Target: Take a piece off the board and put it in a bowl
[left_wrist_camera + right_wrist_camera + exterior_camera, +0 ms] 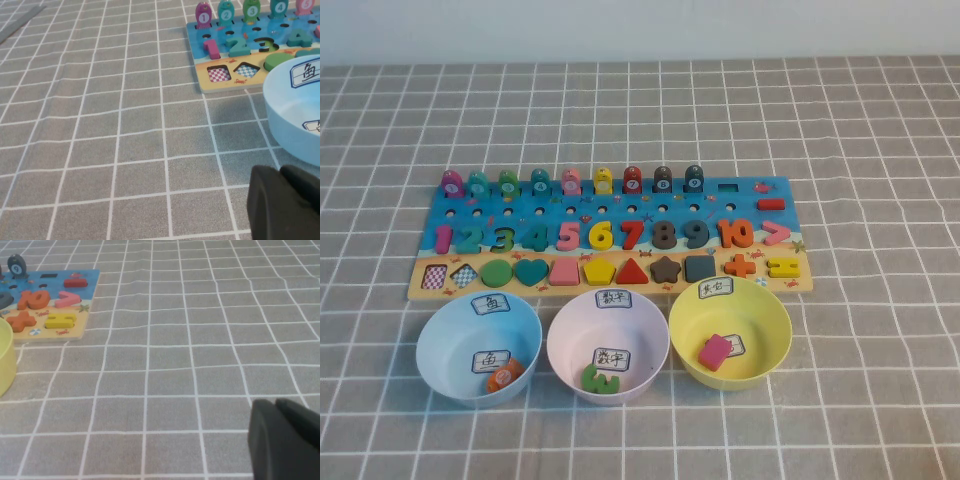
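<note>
The orange "10" (735,233) lies in its slot at the right end of the number row on the board (792,192). It also shows in the right wrist view (34,298). The pale pink bowl (560,335) stands in front of the board, in the middle of three bowls, with a green "3" (600,380) inside. My left gripper (281,171) is shut and empty, low over the cloth left of the board. My right gripper (275,403) is shut and empty, low over the cloth right of the board. Neither arm shows in the high view.
A light blue bowl (430,340) with a small round orange piece (505,378) stands left of the pink one. A yellow bowl (775,320) with a pink piece (715,352) stands right. An orange plus sign (740,265) lies below the "10". A grey checked cloth covers the table.
</note>
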